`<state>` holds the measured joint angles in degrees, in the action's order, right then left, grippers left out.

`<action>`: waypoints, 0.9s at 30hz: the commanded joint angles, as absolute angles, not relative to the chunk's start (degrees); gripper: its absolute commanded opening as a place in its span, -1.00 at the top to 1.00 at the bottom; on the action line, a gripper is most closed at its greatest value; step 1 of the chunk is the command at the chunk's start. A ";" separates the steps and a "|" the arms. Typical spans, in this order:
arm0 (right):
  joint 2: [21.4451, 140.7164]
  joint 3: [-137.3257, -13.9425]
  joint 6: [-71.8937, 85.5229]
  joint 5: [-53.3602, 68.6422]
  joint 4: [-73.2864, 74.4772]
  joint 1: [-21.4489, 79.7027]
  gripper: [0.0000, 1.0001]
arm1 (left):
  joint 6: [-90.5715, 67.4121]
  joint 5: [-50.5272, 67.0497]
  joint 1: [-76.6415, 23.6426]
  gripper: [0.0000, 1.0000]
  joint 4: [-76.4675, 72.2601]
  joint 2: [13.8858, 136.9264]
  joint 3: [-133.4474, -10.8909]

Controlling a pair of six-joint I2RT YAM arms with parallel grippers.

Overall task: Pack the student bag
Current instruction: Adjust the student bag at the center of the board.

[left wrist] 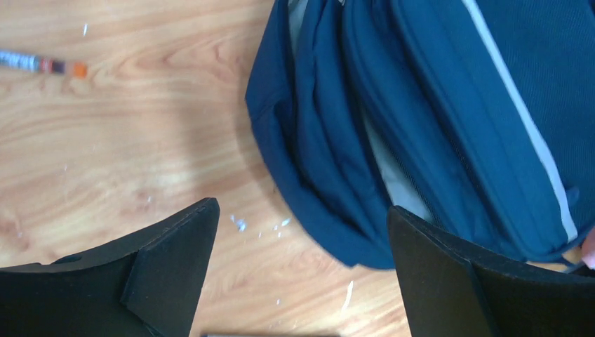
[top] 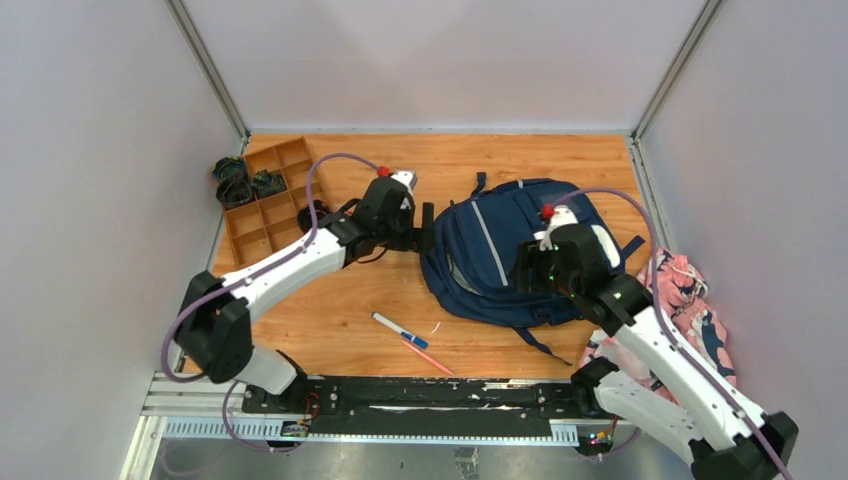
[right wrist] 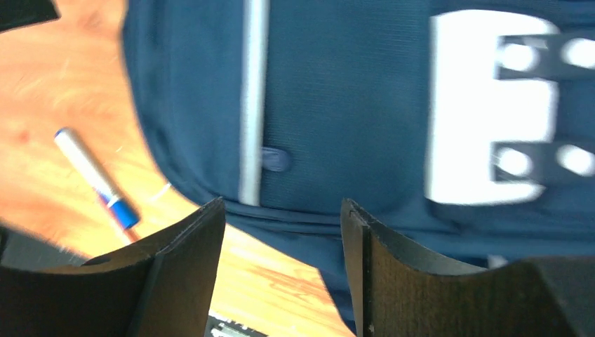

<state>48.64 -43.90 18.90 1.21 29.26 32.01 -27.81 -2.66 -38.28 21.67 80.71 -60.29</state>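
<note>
Lying on the table: the student bag, navy with light grey stripes, is flat on the wooden table, right of centre, with dark straps trailing toward the near edge.
Left gripper: the fingers are spread wide with nothing between them. It hangs at the bag's left edge, above the folds of blue fabric and the bare wood beside them.
Right gripper: it hovers over the bag's striped front at its near edge. The fingers are parted and no fabric is pinched between them.
Blue-capped marker: it lies on the wood just left of the bag's near edge, apart from it.
Red pen: it lies beside the marker, nearer the arm bases. Whether the two touch cannot be told.
Compartment tray: it is wooden and sits at the far left of the table, with a dark bundle against its far-left end.
Pink patterned cloth: it lies right of the bag, partly hidden by the right arm.
</note>
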 commanded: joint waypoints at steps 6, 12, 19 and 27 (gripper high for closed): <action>37.22 -41.14 29.16 -16.48 42.85 19.53 -0.28 | -25.47 2.89 -35.93 -0.86 14.79 98.24 -73.76; 36.53 -37.48 31.64 -10.14 41.96 17.08 -0.27 | -28.34 8.97 -35.88 -0.62 12.23 103.55 -74.85; 44.65 -31.97 31.81 0.96 32.14 17.05 -0.20 | -31.91 12.51 -35.82 -0.04 8.79 102.65 -71.80; 50.48 -35.83 30.70 11.51 26.19 17.20 -0.14 | -35.08 14.70 -35.82 0.63 6.54 97.45 -65.07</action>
<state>49.93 -32.21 30.70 3.42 31.97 17.89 -32.93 11.03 -35.66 7.97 102.63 -69.17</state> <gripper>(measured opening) 0.564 0.208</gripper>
